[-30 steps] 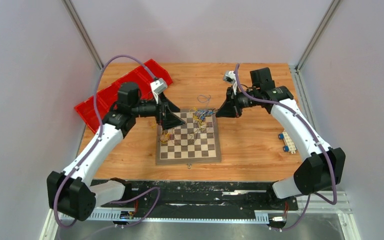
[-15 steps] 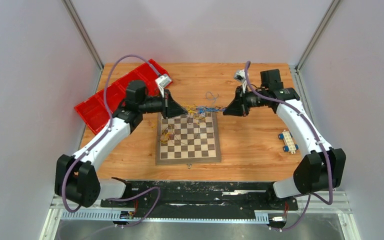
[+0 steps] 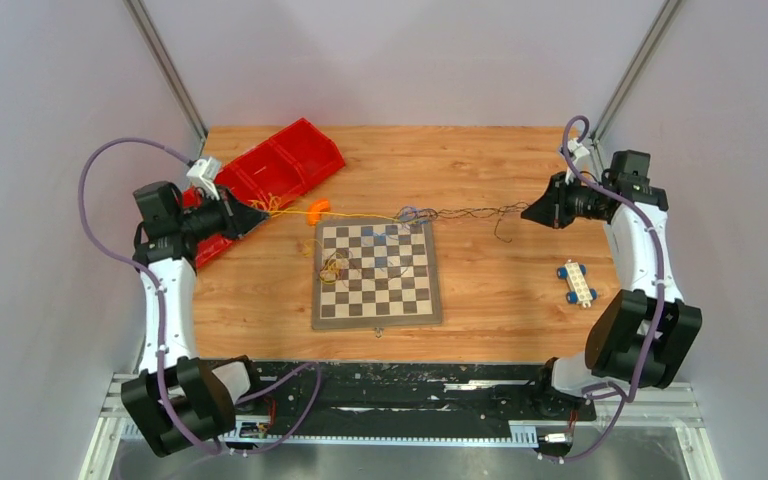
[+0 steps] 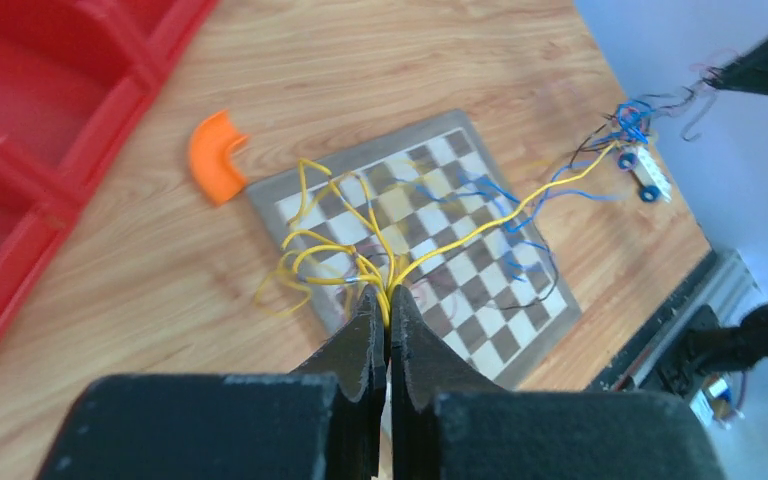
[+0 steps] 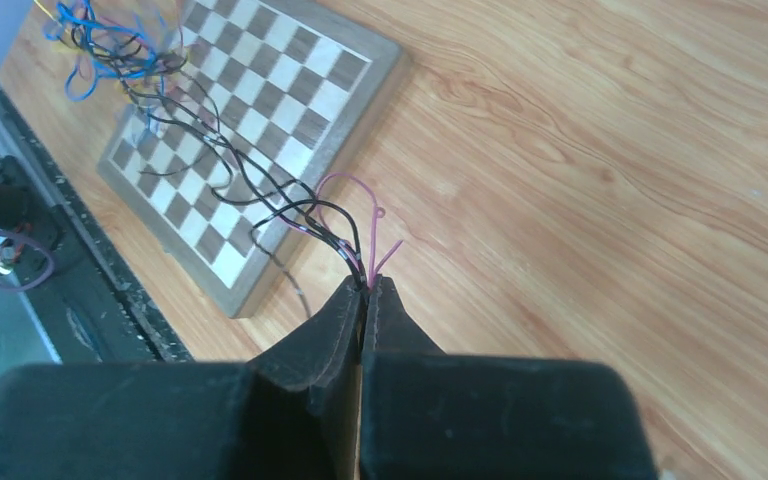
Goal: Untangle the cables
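The left gripper (image 4: pixel 388 300) was pinched tight on a bunch of yellow strands. The right gripper (image 5: pixel 367 285) was pressed together on black and pink ones. From each, the cables (image 3: pixel 450 212) ran inward in one stretched line along the far edge of the chessboard (image 3: pixel 390 300). They met in a blue-and-black knot (image 3: pixel 410 214) above its far right corner, somewhat nearer the right gripper. Any further pull, I judged, would go along that line.

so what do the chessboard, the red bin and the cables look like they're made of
Chessboard: probably wood or veneer, matte; light and dark squares in a brown frame.
Red bin: looks like moulded plastic; uniform colour, slight sheen, thin divider walls.
Cables: thin wire in coloured insulation, likely plastic; they loop and hold kinks.
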`<action>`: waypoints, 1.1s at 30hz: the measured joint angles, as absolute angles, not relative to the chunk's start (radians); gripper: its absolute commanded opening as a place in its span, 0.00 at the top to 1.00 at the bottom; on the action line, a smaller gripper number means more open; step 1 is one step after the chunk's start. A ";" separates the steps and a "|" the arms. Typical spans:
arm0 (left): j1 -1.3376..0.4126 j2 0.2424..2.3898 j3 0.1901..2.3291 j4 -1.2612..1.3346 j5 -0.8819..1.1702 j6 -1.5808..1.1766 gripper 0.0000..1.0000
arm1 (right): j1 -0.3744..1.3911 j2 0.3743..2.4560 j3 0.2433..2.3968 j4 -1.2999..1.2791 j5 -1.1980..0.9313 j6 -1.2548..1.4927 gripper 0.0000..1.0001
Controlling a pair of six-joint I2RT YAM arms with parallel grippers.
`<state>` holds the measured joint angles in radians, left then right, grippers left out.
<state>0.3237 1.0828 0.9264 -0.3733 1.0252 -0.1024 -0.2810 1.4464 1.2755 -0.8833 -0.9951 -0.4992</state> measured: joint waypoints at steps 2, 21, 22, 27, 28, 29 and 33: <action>0.374 1.098 0.943 -0.421 1.015 -0.056 1.00 | -0.294 1.454 1.280 -0.886 -0.973 -0.513 1.00; 0.358 1.184 1.008 -0.703 0.997 0.373 0.05 | -0.144 1.493 1.363 -0.962 -1.022 -0.536 1.00; 0.324 1.180 1.008 -0.710 1.004 0.376 0.03 | -0.102 1.493 1.374 -0.960 -1.033 -0.522 1.00; 0.150 1.123 1.007 -0.659 1.041 0.343 0.00 | 0.109 1.488 1.448 -0.910 -1.088 -0.417 1.00; 0.115 1.108 1.007 -0.632 1.043 0.327 0.00 | 0.137 1.487 1.463 -0.898 -1.100 -0.400 1.00; 0.074 1.094 1.006 -0.599 1.042 0.301 0.00 | 0.162 1.487 1.481 -0.889 -1.111 -0.384 1.00; -0.160 1.051 0.989 -0.404 1.004 0.176 0.00 | 0.226 1.487 1.526 -0.854 -1.159 -0.340 1.00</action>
<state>-0.1604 1.0508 0.9890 -0.4042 1.0042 0.1761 0.2260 1.4868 1.5261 -0.8539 -1.1587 -0.3405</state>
